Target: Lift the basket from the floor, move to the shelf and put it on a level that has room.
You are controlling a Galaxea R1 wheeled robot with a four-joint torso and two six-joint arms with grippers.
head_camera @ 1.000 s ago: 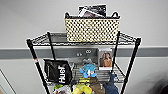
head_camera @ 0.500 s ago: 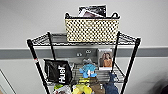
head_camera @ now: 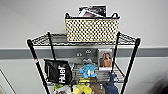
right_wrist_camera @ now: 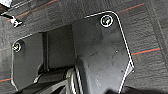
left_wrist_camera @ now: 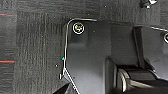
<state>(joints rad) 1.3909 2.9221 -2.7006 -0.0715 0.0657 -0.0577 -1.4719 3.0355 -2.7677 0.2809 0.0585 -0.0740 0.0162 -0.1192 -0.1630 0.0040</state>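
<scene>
The cream woven basket [head_camera: 92, 30] with its dark rim and two small loop handles stands upright on the uppermost wire-grid level [head_camera: 40, 40] of the black shelf [head_camera: 37, 65], straight ahead in the head view. Flat dark-covered items [head_camera: 93, 11] stick up out of it. The basket spans about half the width between the posts. Both wrist views look down on the dark charcoal carpet floor [left_wrist_camera: 32, 50] [right_wrist_camera: 150, 37] past the robot's own dark plates.
The tier below holds a black bag with white lettering [head_camera: 58, 71], a blue plush toy [head_camera: 88, 70], a picture box [head_camera: 105, 59] and yellow toys [head_camera: 81, 88]. A pale wall with a grey band [head_camera: 15, 53] stands right behind the rack. Thin red lines [left_wrist_camera: 6, 61] cross the carpet.
</scene>
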